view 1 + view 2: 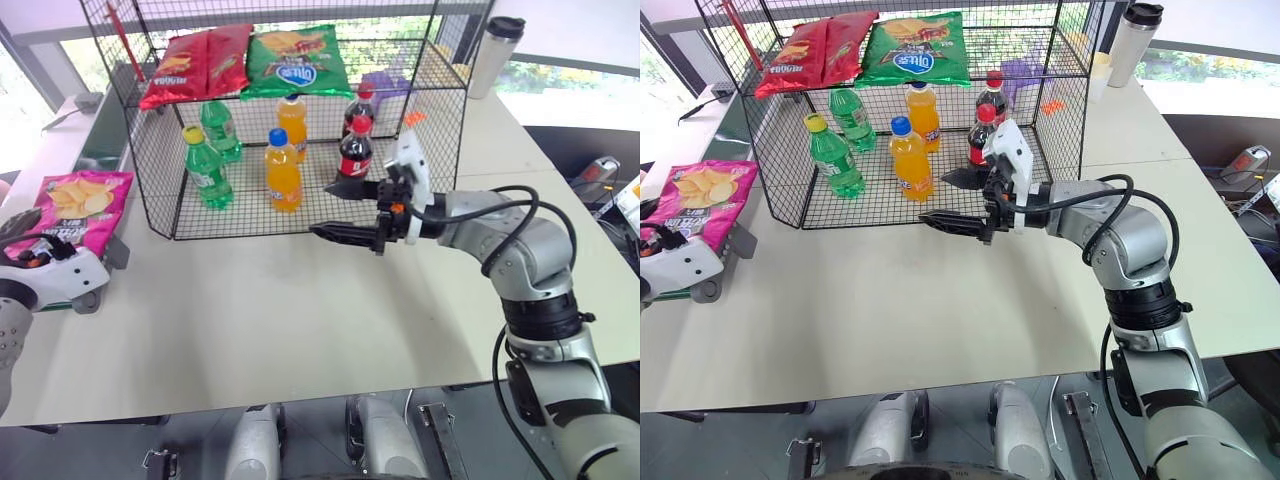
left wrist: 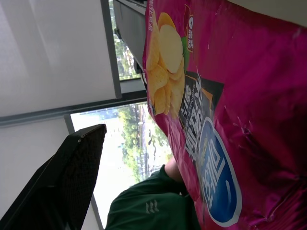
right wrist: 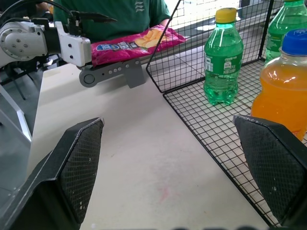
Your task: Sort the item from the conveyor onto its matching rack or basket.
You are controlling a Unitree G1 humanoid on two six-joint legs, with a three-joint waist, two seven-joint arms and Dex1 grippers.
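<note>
Flat magenta-pink crinkly chip bag (image 1: pixel 82 204) at tabletop's (image 1: pixel 300 310) left edge, inside closing left claw (image 1: pixel 22 240), right claw (image 1: pixel 345 210) released, well apart.

A pale cream table (image 1: pixel 300 320) fills the middle of the room. At twelve o'clock, windows (image 1: pixel 560 75) admit bright daylight over green foliage. A steel travel mug (image 1: pixel 493 55) stands at one o'clock. Toward nine o'clock, grey window frames (image 2: pixel 110 48) border a white wall panel (image 2: pixel 48 52). Dark floor lies at three o'clock.
</note>
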